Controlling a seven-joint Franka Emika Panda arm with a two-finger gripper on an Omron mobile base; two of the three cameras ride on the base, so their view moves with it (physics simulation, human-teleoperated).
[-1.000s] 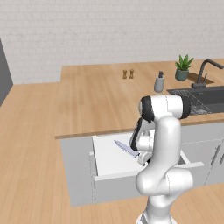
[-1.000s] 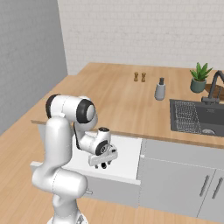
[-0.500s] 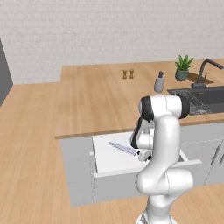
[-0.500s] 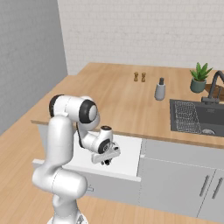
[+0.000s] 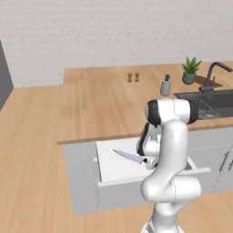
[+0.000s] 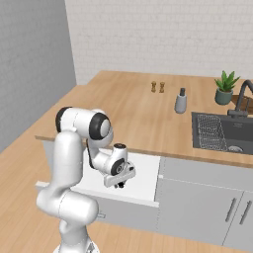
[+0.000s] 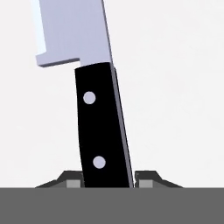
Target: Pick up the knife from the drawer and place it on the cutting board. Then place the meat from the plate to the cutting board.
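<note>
From the left base, the knife [image 5: 129,157] is lying in the open drawer [image 5: 109,161], blade pointing away from the claw [image 5: 149,162]; from the right base, the claw [image 6: 120,183] is sitting low over the drawer [image 6: 143,180]; in the hand view its tips are pinching the knife's [image 7: 94,109] black handle (no writing readable), so lifting, board and meat steps are all remaining.

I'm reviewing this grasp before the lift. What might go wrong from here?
The gripper is shut on the very end of the knife handle, so the long blade may swing or slip when raised. The blade lies low inside the drawer and might catch its front panel.
</note>
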